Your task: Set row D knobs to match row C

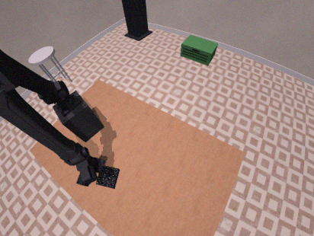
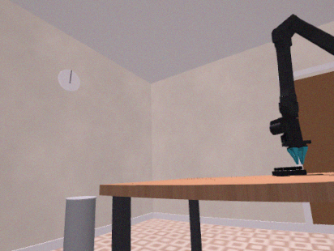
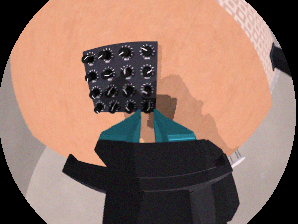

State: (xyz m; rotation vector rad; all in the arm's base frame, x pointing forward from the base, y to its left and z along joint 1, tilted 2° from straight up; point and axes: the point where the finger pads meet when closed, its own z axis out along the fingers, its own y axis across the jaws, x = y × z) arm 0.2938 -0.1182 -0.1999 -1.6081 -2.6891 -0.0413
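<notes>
The knob box (image 1: 110,177) (image 2: 289,172) (image 3: 120,76) is a small flat black square with a four-by-four grid of knobs. It stands on the wooden table (image 1: 171,160) (image 2: 203,190) near its left front edge. My gripper (image 2: 299,161) (image 3: 147,113) has teal fingers that point down over the box corner nearest the wrist camera. The fingers stand a narrow gap apart, with their tips just above the knobs at that edge. I see nothing between them. The knob lines and printed names are too small to read.
The arm's black base block (image 1: 81,119) sits on the table behind the box. A white stool (image 1: 42,55), a green crate (image 1: 199,49) and a black pillar (image 1: 136,19) stand on the floor. A grey cylinder (image 2: 79,223) stands beside the table.
</notes>
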